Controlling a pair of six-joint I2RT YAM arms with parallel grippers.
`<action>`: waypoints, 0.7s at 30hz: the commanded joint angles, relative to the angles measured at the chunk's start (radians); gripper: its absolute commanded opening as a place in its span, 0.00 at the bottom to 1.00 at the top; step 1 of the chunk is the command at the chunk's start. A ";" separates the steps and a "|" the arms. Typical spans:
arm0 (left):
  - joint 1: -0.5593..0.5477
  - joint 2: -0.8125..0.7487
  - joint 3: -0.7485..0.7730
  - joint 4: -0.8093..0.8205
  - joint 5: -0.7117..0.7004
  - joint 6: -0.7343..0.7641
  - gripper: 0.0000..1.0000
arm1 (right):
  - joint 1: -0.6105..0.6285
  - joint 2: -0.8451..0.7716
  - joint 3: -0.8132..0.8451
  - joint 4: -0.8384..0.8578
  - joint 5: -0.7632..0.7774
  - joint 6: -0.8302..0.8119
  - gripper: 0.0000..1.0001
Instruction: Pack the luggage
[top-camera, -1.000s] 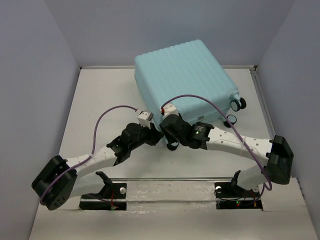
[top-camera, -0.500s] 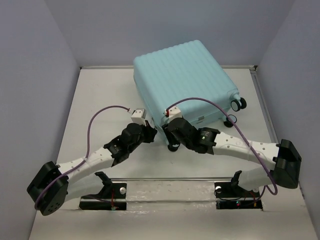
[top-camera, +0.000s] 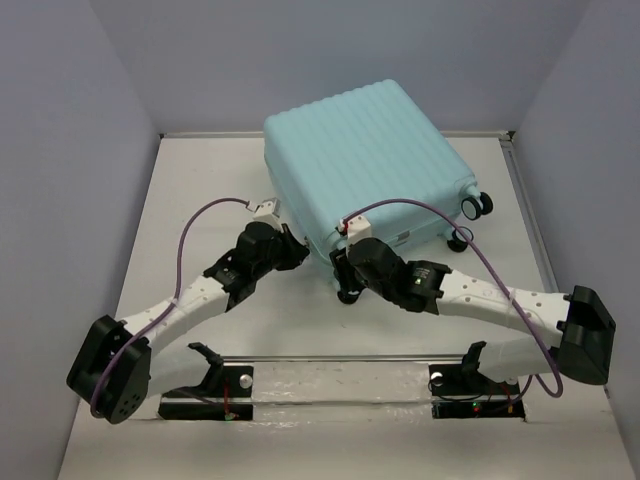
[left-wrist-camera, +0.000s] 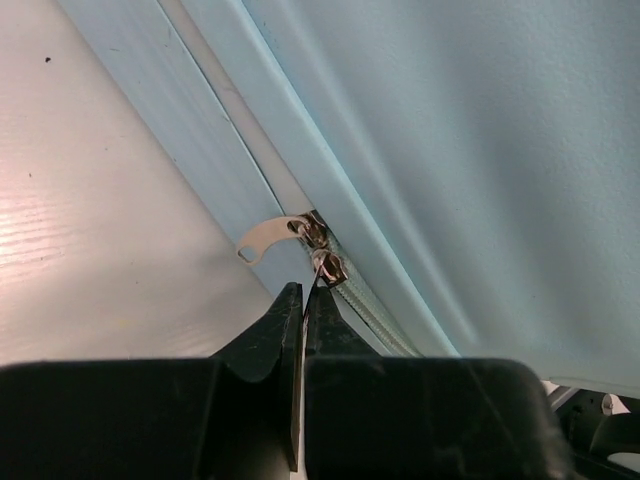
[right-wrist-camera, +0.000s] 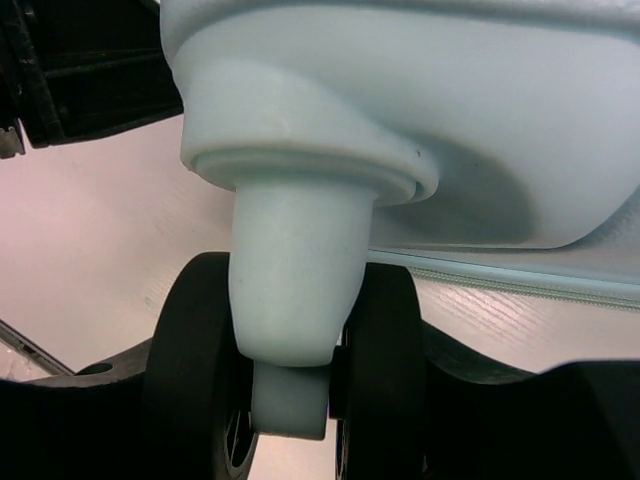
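The luggage (top-camera: 370, 150) is a pale aqua ribbed suitcase lying flat and closed at the back of the table. My left gripper (top-camera: 298, 251) is at its near-left edge. In the left wrist view the left gripper (left-wrist-camera: 304, 295) is shut on a thin metal zipper pull hanging from the slider (left-wrist-camera: 330, 268). A second pull tab (left-wrist-camera: 262, 240) hangs free beside it. My right gripper (top-camera: 346, 284) is at the near corner, where the black caster wheel (right-wrist-camera: 385, 360) on its aqua stem (right-wrist-camera: 295, 270) sits between the right gripper's (right-wrist-camera: 290, 400) fingers, which press against it.
Two more caster wheels (top-camera: 478, 205) (top-camera: 460, 238) stick out on the luggage's right side. The white table (top-camera: 200, 200) is walled left, right and behind. The arm bases and a mounting rail (top-camera: 340, 375) line the near edge.
My left gripper has slid up and left along the luggage's edge and shut on the zipper pull. The right arm has barely moved, staying on the corner wheel. The luggage has shifted slightly left.
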 joint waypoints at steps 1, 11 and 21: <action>0.151 -0.020 0.060 0.052 -0.383 0.006 0.12 | 0.013 -0.082 -0.019 -0.064 -0.049 -0.026 0.07; 0.151 -0.643 0.219 -0.281 -0.243 0.053 0.99 | 0.130 0.013 0.085 0.131 -0.172 -0.058 0.08; 0.151 -0.733 0.357 -0.539 -0.189 0.091 0.99 | 0.160 -0.068 0.205 0.010 0.023 -0.031 1.00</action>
